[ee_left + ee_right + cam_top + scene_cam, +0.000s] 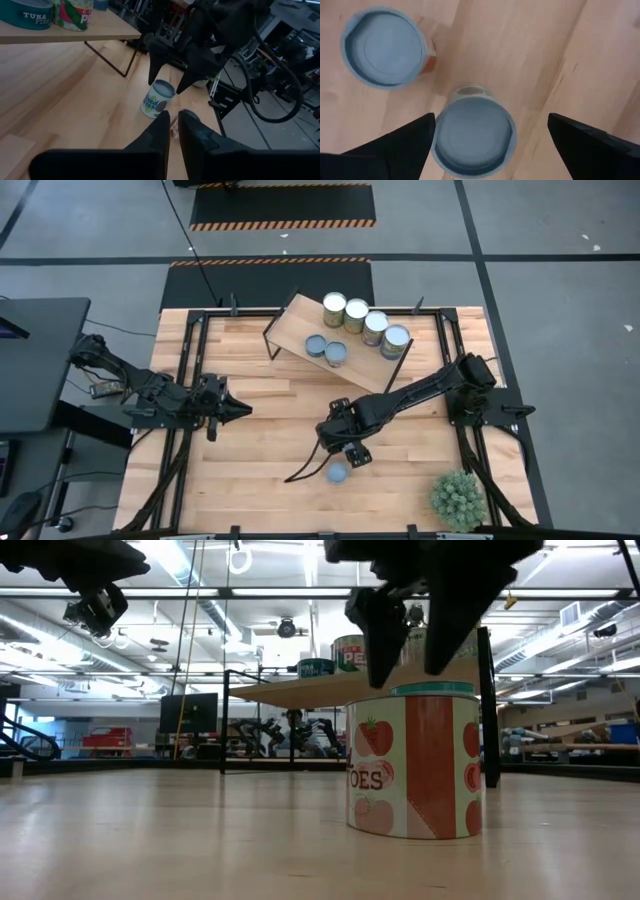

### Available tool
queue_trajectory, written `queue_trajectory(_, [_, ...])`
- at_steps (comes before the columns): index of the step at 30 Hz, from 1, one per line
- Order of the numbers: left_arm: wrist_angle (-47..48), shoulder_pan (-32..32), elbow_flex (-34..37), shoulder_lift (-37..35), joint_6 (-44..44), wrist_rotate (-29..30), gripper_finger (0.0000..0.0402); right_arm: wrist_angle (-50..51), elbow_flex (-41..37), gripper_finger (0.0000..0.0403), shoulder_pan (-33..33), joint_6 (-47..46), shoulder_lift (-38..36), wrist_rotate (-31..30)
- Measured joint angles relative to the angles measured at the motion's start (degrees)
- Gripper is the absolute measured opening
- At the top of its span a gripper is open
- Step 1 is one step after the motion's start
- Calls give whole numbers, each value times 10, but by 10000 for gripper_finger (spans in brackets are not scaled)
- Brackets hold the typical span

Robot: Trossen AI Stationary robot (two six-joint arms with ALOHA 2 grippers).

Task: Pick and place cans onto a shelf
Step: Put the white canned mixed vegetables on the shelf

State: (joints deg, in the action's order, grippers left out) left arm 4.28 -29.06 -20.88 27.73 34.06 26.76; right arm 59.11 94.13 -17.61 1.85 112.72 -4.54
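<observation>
1. Crowding is the main hazard. The right gripper (410, 675) hangs wide open and empty over a blue-grey-topped can (472, 135), near the table (260, 395) edge opposite the shelf (300, 325). A second can (385, 47) stands just beside it. If the gripper descends off-centre, I judge that one finger could hit that neighbour and knock or roll it toward the edge.
2. Clipping the lid is another risk. If a finger lands on the rim and not past it, the can may tip rather than be gripped.
3. Space on the shelf is tight. Six cans already sit there: four wide ones along its back edge and two small ones by its front edge. A careless placement could push one off.
4. The left gripper (240, 410) is shut on nothing and waits over the table's left half, well clear.
5. Views differ:
   - The right wrist view shows both table cans.
   - The high view shows only the neighbour (337, 473), since the arm hides the target.
   - The low view shows the gap between the fingertips and the lid, and the tomato label.
</observation>
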Motion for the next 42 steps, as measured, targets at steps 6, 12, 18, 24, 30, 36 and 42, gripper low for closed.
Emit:
queue_trajectory(6, [1,0,0,0,1,0,43,9,0,392,2,-58,14,14])
queue_trajectory(12, [3,0,0,0,1,0,43,9,1,391,-1,-48,24,10])
queue_trajectory(18, [4,0,0,0,1,0,43,51,-1,391,-3,-39,36,-15])
queue_trajectory(24, [4,0,0,0,1,0,43,79,-3,383,-12,20,36,-51])
queue_trajectory(30, [4,0,0,0,0,0,43,107,-3,366,-20,52,35,-72])
queue_trajectory(36, [3,0,0,0,3,0,43,141,35,361,-13,-70,32,-59])
queue_trajectory(42, [3,0,0,0,3,-1,43,134,74,369,9,-233,31,-9])
